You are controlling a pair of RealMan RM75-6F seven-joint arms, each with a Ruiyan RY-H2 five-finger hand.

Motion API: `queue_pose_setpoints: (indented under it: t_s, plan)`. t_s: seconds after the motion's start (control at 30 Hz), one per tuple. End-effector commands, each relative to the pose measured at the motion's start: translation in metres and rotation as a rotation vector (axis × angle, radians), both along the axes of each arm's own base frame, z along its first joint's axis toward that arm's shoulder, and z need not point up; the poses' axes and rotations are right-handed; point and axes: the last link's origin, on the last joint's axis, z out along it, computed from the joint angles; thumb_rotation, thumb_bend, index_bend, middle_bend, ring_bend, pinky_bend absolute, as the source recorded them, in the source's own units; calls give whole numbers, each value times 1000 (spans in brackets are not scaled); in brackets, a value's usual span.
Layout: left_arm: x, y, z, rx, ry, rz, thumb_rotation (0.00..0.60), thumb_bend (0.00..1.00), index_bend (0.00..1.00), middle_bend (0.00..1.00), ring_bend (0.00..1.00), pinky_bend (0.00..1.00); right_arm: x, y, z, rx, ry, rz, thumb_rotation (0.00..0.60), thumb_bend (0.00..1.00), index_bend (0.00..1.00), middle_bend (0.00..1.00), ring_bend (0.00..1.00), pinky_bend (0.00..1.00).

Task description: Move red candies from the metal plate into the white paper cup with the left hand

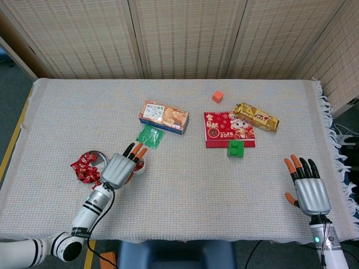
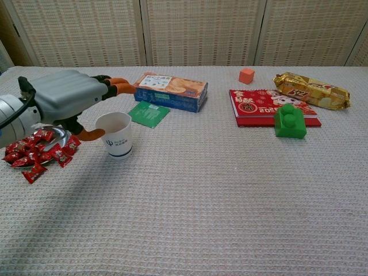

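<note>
The white paper cup (image 2: 115,133) stands upright on the cloth, right of the metal plate (image 2: 60,138). Red candies (image 2: 33,152) are heaped on the plate and spill onto the cloth in front of it. My left hand (image 2: 64,98) hovers over the plate's right side and the cup's left rim, fingers stretched out and apart, thumb tip beside the cup, nothing visible in it. In the head view the left hand (image 1: 120,168) covers most of the cup (image 1: 140,165), with the candies (image 1: 84,166) to its left. My right hand (image 1: 305,189) rests open near the front right edge.
Behind the cup lie a green packet (image 2: 149,113) and an orange-blue biscuit box (image 2: 171,91). Further right are a red booklet (image 2: 261,105) with a green block (image 2: 289,121) in front of it, a small orange cube (image 2: 246,75) and a gold snack bag (image 2: 311,89).
</note>
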Motion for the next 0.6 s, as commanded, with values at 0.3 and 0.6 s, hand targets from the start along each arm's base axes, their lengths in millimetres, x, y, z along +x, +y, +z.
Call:
queue_pose_setpoints:
  t_s: [0.3,0.6]
  plan:
    - [-8,7,-17,-26,79,45,600,363,64,9,143,952,0,-1,0,2,0,-3,600,116,0,0,0,0]
    - [-9,12,-18,-18,82,50,600,361,188,224,352,951,-1,-1,-1,7,2,-8,600,116,0,0,0,5]
